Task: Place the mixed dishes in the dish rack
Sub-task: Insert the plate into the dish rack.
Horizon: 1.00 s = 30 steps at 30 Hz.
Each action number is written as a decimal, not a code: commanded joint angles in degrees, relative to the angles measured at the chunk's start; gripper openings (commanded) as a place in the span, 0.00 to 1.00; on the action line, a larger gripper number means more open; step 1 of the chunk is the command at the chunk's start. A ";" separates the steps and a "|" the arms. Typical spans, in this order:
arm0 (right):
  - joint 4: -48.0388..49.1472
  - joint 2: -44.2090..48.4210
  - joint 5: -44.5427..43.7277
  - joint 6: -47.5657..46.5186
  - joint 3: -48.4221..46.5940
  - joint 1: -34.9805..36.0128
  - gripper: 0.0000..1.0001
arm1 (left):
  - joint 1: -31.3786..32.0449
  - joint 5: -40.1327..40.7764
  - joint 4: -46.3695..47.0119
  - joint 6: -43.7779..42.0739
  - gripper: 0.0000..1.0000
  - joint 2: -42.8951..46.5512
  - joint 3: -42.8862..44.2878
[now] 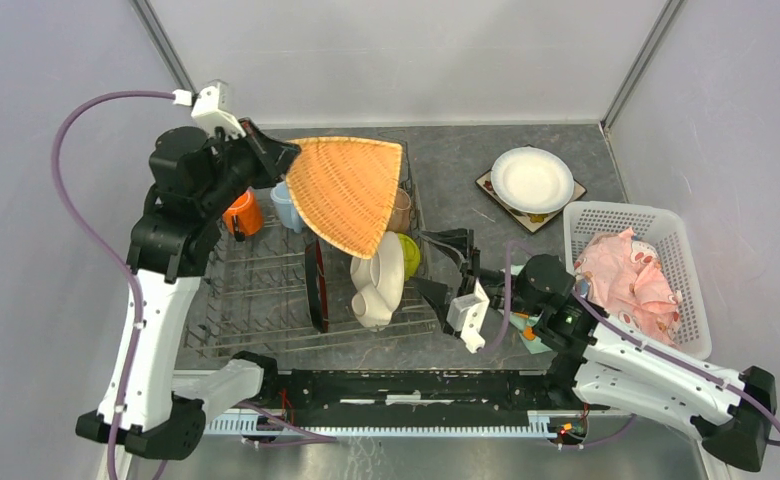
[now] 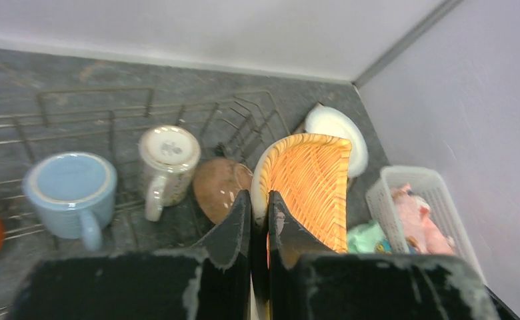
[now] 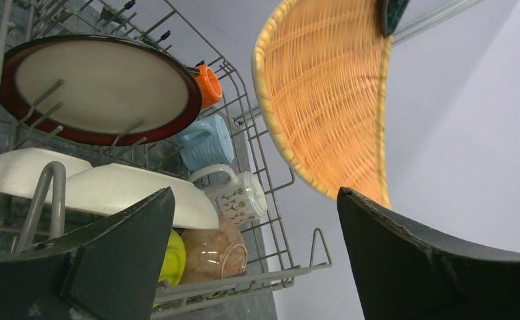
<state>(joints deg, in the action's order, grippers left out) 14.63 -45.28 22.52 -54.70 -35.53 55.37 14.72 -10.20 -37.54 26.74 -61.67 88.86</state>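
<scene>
Holding the woven tan plate [image 1: 351, 195] by its rim, the left gripper [image 2: 259, 198] is pinched tight on it, hanging it over the far edge of the dish rack [image 1: 256, 290], probably to line it up with the tines. The right gripper [image 1: 434, 265] sits spread wide and empty by the rack's right side. From above, the plate hides the patterned mug [image 2: 167, 157] and most of the tan bowl [image 2: 219, 190].

**Work cell: table and enclosure**

- Table [image 1: 456, 160]: dark grey, mottled, stone-look top, scuffed in places.
- Back wall [image 1: 396, 50]: plain, pale grey-white; it meets the table along a light seam.
- Left wall [image 1: 26, 250] and right wall [image 1: 736, 120]: plain, matte, pale lilac-grey.
- Corner strips [image 1: 166, 45]: two grey metal strips, one at each rear corner, slanting up and outward.
- Front ledge [image 1: 416, 462]: brushed grey metal below the table's near edge.
- Light: soft and even, with faint shadows.
</scene>
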 commanded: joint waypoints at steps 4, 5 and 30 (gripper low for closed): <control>5.29 4.69 -8.76 9.57 2.02 0.04 0.98 | -0.13 22.37 0.99 -9.23 0.02 6.14 2.16; 5.31 5.19 -10.20 10.73 2.12 0.00 0.98 | -0.13 25.20 0.75 -10.76 0.02 7.06 1.78; 3.73 6.17 -26.80 15.41 1.90 -0.01 0.98 | 0.81 41.85 -9.60 -24.49 0.02 23.48 -14.17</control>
<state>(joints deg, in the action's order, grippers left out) 18.06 -38.87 -2.50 -39.27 -32.80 55.37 14.96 28.32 -53.17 6.72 -39.90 74.85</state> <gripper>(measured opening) 0.979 0.117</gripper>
